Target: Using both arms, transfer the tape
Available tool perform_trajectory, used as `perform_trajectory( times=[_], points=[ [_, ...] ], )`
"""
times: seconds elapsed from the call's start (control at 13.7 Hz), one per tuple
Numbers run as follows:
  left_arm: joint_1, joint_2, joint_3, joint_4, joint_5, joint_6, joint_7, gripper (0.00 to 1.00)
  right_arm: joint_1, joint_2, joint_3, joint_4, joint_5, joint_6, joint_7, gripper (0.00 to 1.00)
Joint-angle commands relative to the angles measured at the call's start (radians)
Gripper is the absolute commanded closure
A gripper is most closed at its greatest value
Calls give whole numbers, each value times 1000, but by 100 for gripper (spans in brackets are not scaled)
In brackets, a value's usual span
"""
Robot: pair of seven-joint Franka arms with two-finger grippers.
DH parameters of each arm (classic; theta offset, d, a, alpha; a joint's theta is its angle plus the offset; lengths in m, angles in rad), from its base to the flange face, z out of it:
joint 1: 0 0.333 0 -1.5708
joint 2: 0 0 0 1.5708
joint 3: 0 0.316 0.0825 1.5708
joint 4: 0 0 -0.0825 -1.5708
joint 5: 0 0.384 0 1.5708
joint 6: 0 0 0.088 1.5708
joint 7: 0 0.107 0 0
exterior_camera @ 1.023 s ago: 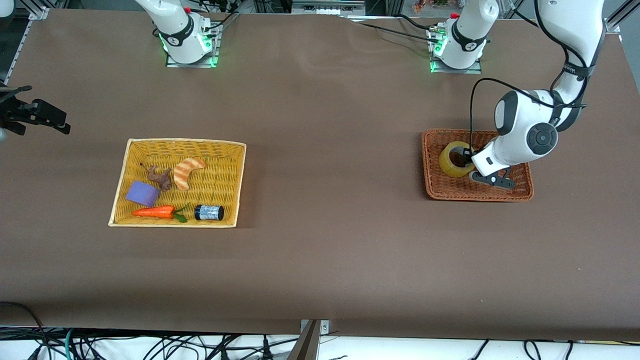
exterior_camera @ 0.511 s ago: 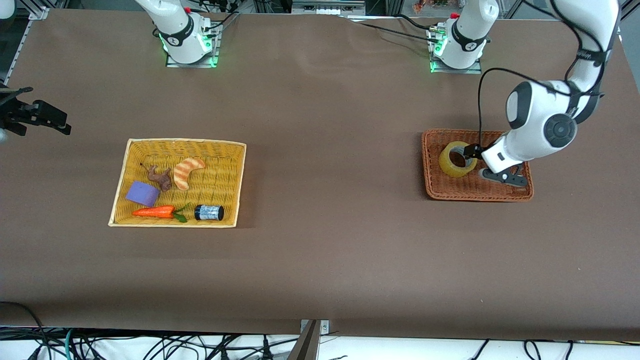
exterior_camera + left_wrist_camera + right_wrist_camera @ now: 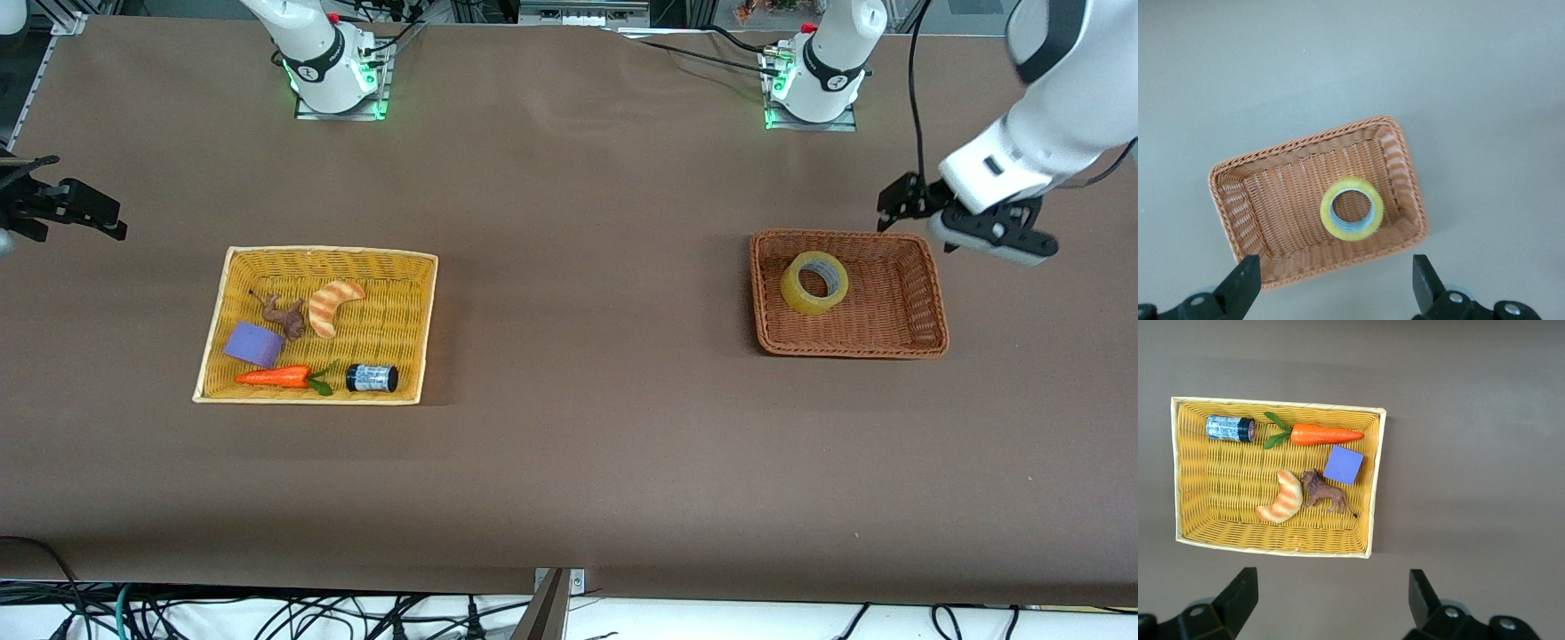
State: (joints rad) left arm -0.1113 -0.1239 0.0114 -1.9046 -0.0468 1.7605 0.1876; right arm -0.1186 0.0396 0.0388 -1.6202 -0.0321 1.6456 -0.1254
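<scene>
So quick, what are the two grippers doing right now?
Left gripper: open, empty, above the brown basket holding the tape.
Right gripper: open, empty.

So the tape (image 3: 813, 283) sits in the brown basket (image 3: 925, 307) toward the left arm's end of the table, and the left gripper (image 3: 898, 206) hangs over that basket's edge closest to the arm bases. Well apart, toward the right arm's end, the yellow basket (image 3: 418, 311) holds a croissant (image 3: 332, 305), toy lion (image 3: 284, 315), block (image 3: 253, 344), carrot (image 3: 274, 377) and small cylinder (image 3: 372, 378).
</scene>
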Motion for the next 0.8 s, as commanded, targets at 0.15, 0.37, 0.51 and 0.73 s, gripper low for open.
perform_trajectory(
  times=[0.15, 0.37, 0.51, 0.73],
  points=[
    [-11, 72, 1, 231, 22, -214, -91, 0, -16, 6, 13, 20, 11, -6, -3, 0],
    [-10, 73, -7, 248, 22, -216, -94, 0, -16, 6, 13, 20, 11, -6, -3, 0],
    [-10, 76, -11, 248, 24, -214, -96, 0, -16, 6, 13, 20, 11, -6, -6, 0],
    [1, 76, -8, 246, 22, -214, -117, 0, -16, 6, 13, 20, 11, -6, -10, 0]
  ],
)
